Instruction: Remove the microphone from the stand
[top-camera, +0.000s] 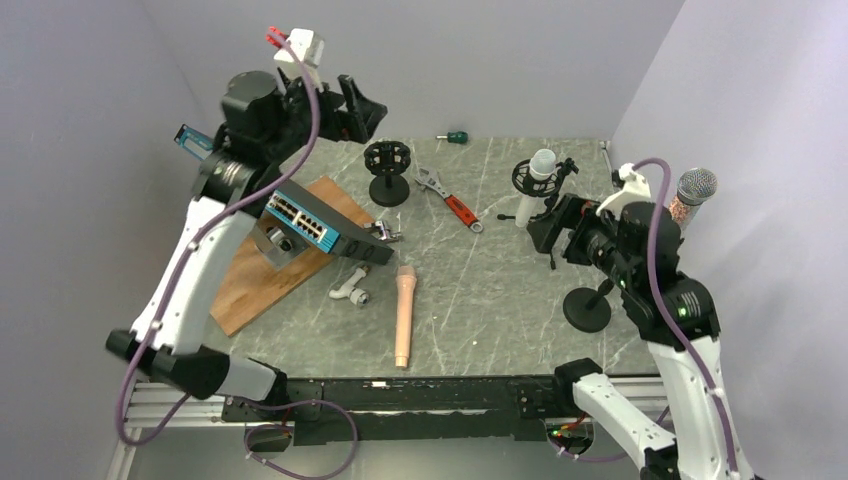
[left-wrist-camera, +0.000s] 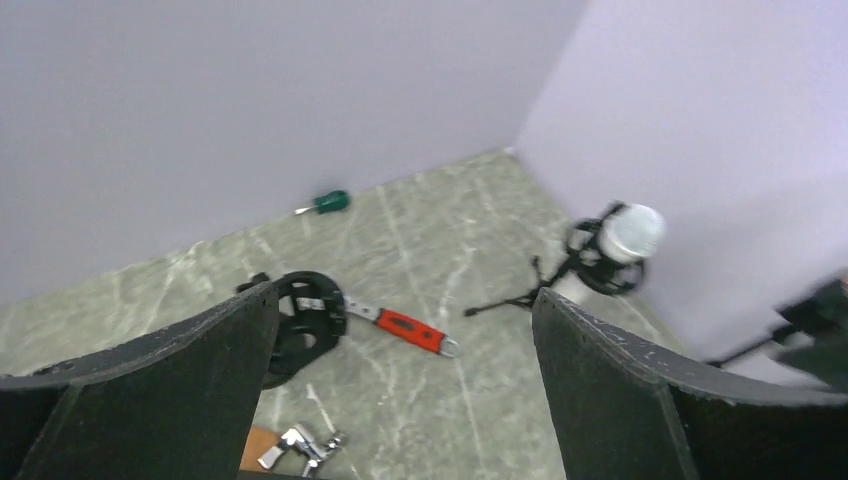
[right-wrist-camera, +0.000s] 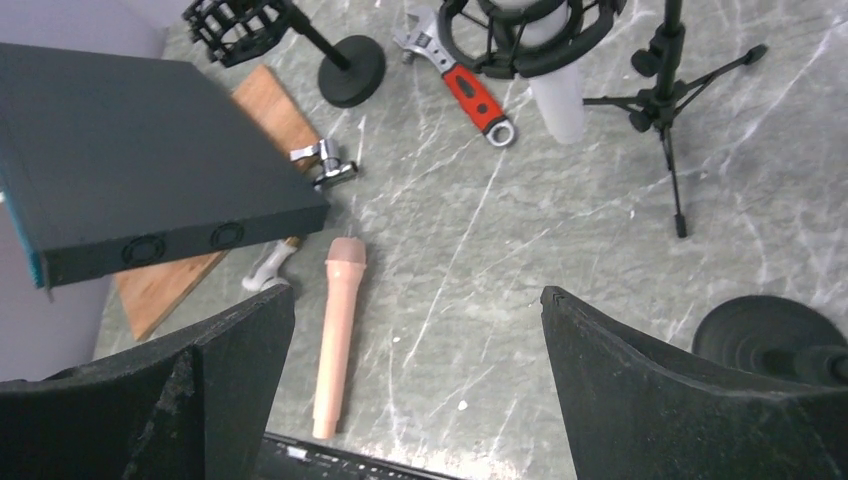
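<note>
Both claws gape wide and empty: the right gripper (right-wrist-camera: 418, 295) hovers near the white microphone (top-camera: 541, 165), upright in its shock-mount stand (top-camera: 521, 180) at far right (lining up a grab, I'd guess), while the left gripper (left-wrist-camera: 405, 290) hangs high, clear.

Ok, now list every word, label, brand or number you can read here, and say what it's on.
No text can be read in any view.
Network switch: any marks by its ports are too small to read.
Red-handled wrench: no legible print on the handle.
</note>
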